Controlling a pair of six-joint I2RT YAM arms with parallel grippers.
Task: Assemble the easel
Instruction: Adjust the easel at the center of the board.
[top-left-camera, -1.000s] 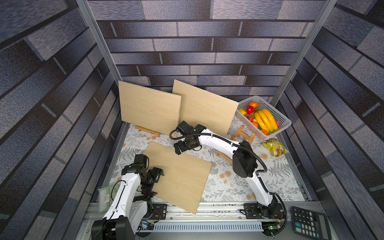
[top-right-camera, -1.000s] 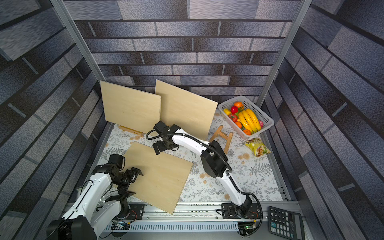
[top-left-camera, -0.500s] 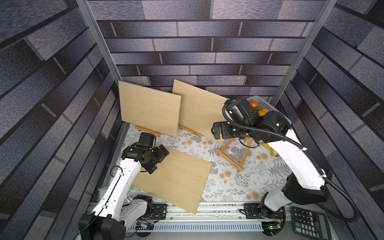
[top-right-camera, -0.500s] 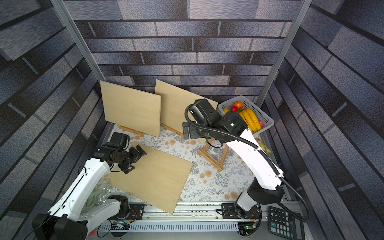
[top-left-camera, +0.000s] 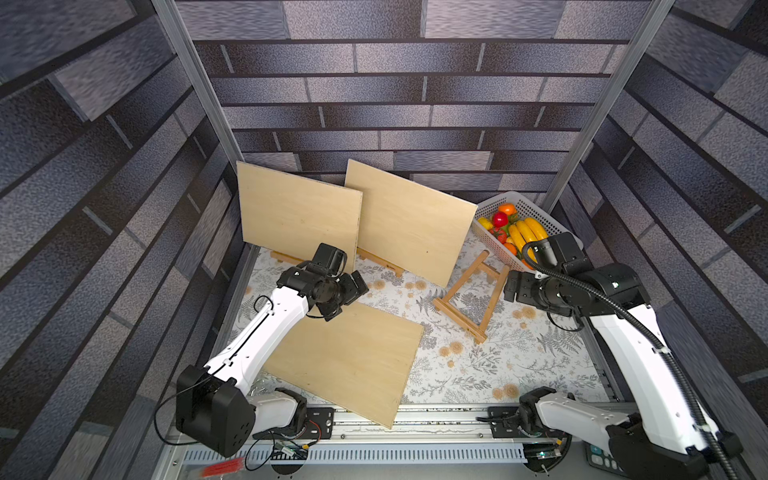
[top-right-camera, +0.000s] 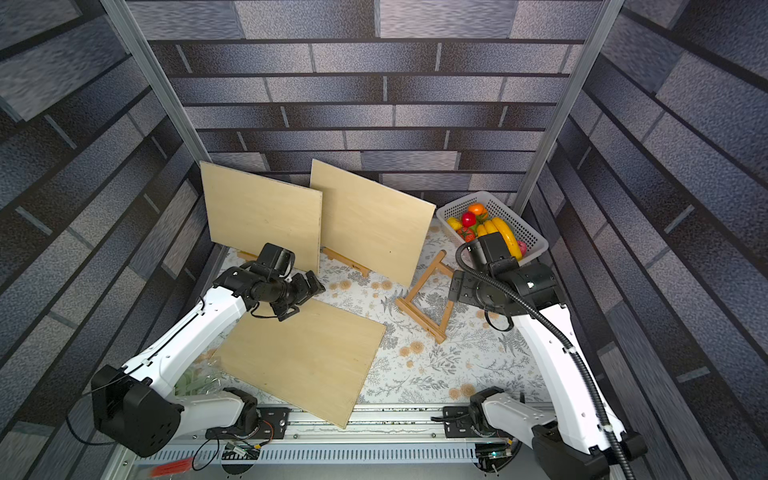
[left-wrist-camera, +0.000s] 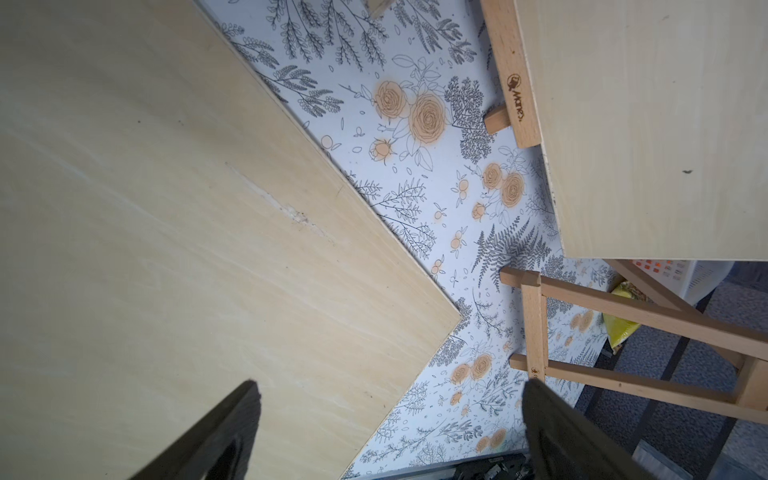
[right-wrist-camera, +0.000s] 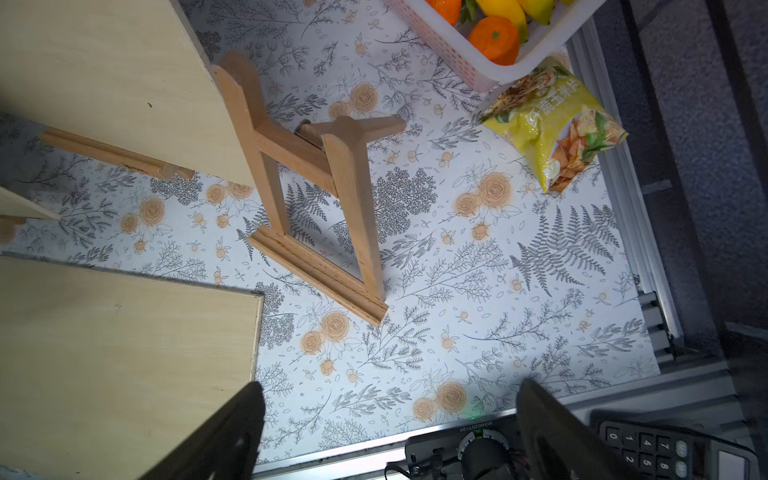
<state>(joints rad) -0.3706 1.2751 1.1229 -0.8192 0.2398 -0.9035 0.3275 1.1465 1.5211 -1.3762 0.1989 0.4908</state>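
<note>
empty easel (top-left-camera: 457, 319) stands right of centre, ready for the flat board (top-left-camera: 349, 357); left fingers (left-wrist-camera: 216, 432), right fingers (right-wrist-camera: 228, 436) apart

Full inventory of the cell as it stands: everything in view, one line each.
propped boards: two, pale wood, side by side at the back
loaded easels: two, light wood, under the propped boards, mostly hidden
flat board: one, pale wood, front left
empty easel: one, light wood, right of centre
basket: one, white, back right
fruit: several, yellow, red and orange, in the basket
snack bag: one, yellow-green, beside the basket
calculator: one, black, front right corner
tablecloth: one, white floral, covers the table
left hand: one, black, open, over the flat board's far corner
right hand: one, black, open, right of the empty easel
</note>
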